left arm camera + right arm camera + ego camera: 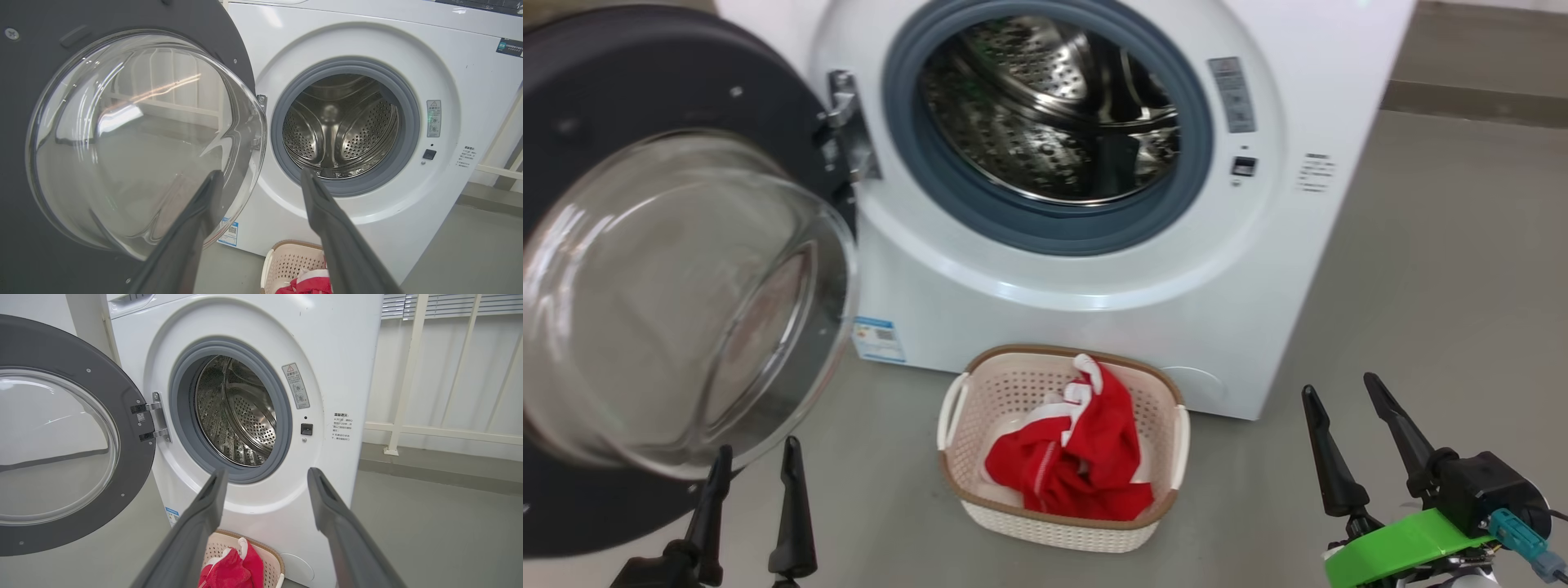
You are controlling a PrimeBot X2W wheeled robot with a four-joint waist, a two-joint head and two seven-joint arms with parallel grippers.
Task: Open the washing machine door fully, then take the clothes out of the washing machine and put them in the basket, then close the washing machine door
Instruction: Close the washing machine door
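Clearly, the washing machine door (621, 73) is seen swung wide open to the left on a bright metal hinge (845, 122), its broad round rim dark and smooth. At its centre a glass bowl (670, 302) is presented, clear, deeply bulged and streaked with glossy reflections. The washing machine (1094, 327) is shown as a white, boxy body with a rounded front panel. Its round mouth is lined by a thick grey rubber ring (1045, 229), behind which the drum (1054, 106) of polished steel, dotted with fine perforations and raised ribs, is exposed. A small blue label (879, 339) is stuck low on the front.

The basket (1005, 392) is set on the smooth grey floor (1421, 310), just in front of the machine's base. It is formed as a rounded rectangle of cream perforated plastic, edged with a brown woven-look rim and fitted with side handles. The clothes (1086, 457), soft bright red fabric with white trim, are bunched inside it in crumpled folds.

The left gripper (756, 447) is held low before the door's glass, its two long, dark, tapered fingers spread apart and gripping nothing. The right gripper (1340, 384) is likewise held with fingers parted and unloaded, to the right of the basket; a glossy green bracket (1405, 543) is mounted at its base.
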